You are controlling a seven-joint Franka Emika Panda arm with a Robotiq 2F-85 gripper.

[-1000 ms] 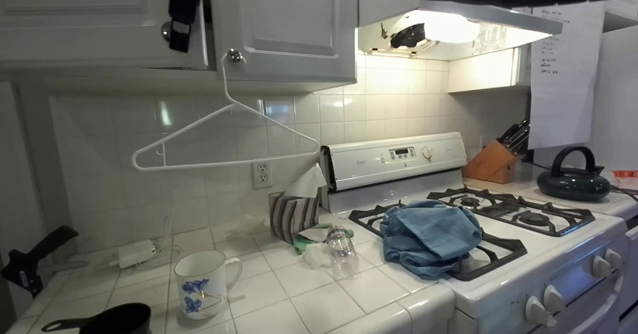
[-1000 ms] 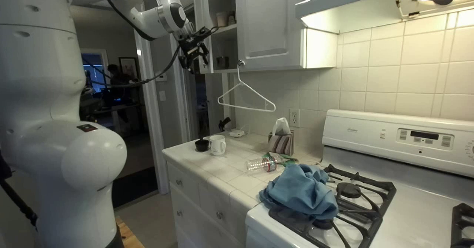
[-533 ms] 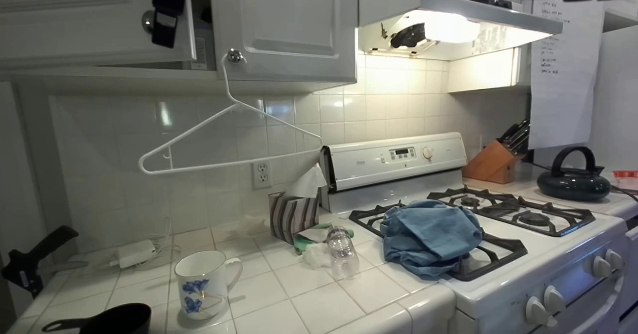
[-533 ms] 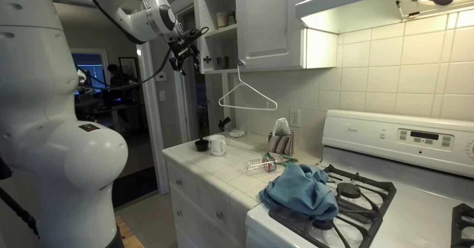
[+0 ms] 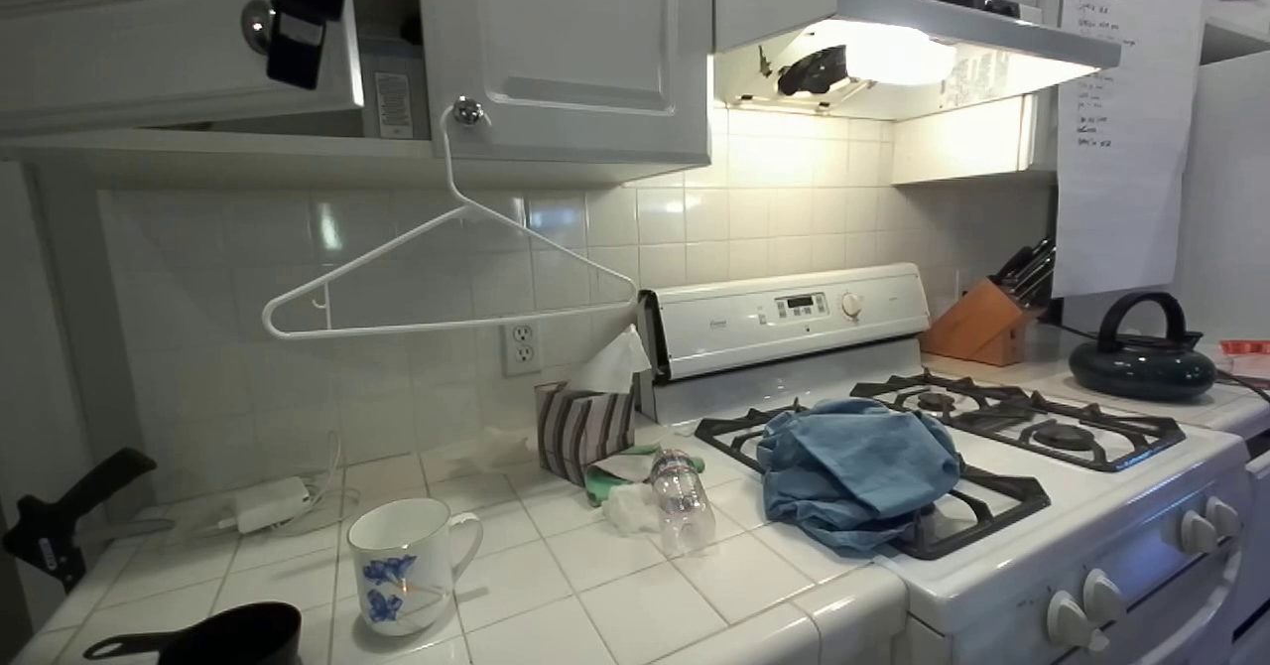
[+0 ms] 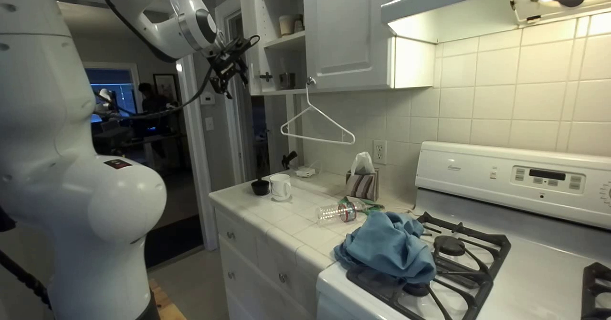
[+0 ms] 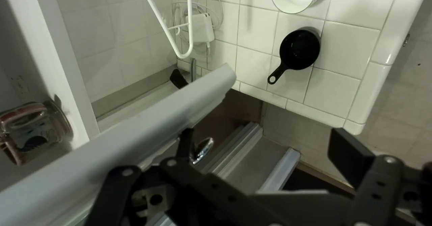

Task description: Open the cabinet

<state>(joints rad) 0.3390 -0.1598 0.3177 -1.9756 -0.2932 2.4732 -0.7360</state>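
Wrist view's got the gripper (image 7: 266, 148) with its fingers (image 7: 347, 155) spread well apart, so yeah, it's unclenched. One finger sits just beside the knob (image 7: 204, 149) of the door (image 7: 128, 135); can't tell whether they touch. Door's swung out, and in an exterior view you can see right into the cabinet (image 6: 291, 56), with a cup (image 6: 286, 25) up on a shelf (image 6: 286, 39). Neighbouring door (image 5: 585, 35) is closed, with a white hanger (image 5: 451, 326) hooked on its own knob (image 5: 467, 111). Down on the counter (image 5: 635, 596) there's a mug (image 5: 402, 566) with a pan (image 5: 233, 637) near it, and a blue cloth (image 5: 858, 471) lies heaped on the stove (image 5: 1052, 551).
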